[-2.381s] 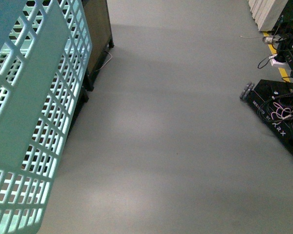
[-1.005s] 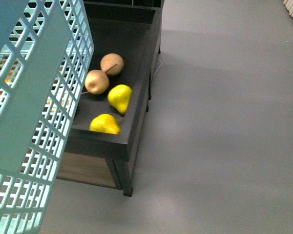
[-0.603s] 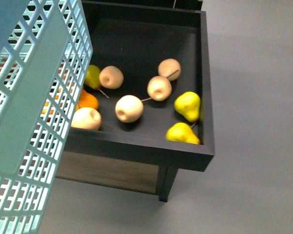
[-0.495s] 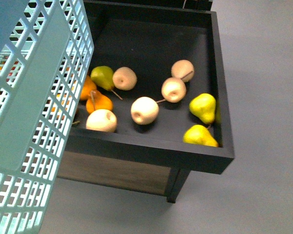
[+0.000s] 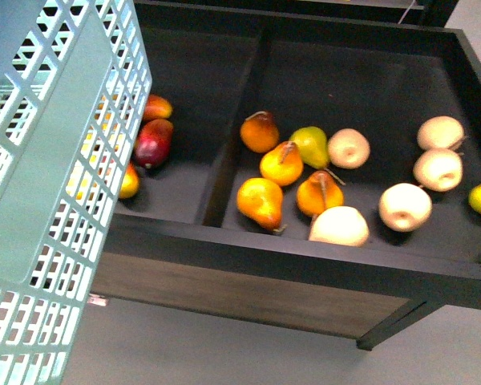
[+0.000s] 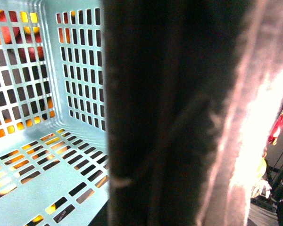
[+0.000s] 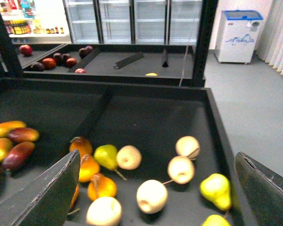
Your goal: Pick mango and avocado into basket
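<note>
Shift: since half a second ago my front view has slid along the bin (image 5: 305, 265). Its divider (image 5: 232, 144) and a second compartment now show.
Basket: the basket (image 5: 56, 160) fills the left of my front view, in front of the bin's left end. The floor I can see is bare.
Mango: a yellow-orange mango (image 7: 7, 127) lies left of the divider among red ones.
Right claw: the right gripper (image 7: 156, 157) is spread wide and empty, over pears (image 5: 282, 163) and apples (image 5: 405, 205).
Left claw: a dark blur blocks the left gripper, so I cannot tell.
</note>
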Available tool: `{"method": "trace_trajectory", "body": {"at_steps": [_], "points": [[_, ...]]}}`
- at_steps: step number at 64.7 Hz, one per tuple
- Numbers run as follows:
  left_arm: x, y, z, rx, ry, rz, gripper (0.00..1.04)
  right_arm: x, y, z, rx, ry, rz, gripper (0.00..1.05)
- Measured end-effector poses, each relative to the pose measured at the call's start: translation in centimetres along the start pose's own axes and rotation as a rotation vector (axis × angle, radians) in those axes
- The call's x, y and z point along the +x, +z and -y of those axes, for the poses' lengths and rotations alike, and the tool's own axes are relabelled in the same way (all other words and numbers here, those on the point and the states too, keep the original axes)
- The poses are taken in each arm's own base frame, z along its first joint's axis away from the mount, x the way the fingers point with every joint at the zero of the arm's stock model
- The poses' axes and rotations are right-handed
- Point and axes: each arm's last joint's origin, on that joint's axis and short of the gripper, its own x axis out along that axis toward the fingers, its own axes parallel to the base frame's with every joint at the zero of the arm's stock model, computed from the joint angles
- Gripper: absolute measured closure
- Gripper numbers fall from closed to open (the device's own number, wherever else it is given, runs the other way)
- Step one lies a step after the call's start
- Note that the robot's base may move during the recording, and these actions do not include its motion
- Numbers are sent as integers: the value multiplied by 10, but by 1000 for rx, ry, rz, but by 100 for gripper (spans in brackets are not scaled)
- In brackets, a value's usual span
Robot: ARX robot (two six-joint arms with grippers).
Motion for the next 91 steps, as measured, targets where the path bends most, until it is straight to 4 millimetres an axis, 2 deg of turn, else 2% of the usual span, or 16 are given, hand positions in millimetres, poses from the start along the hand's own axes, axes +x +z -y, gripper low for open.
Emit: {"method": "trace_trajectory", "body": {"at_steps": [91], "points": [[0, 0, 0, 0, 0, 1, 91, 0, 0, 0, 0, -1, -2, 9]]}}
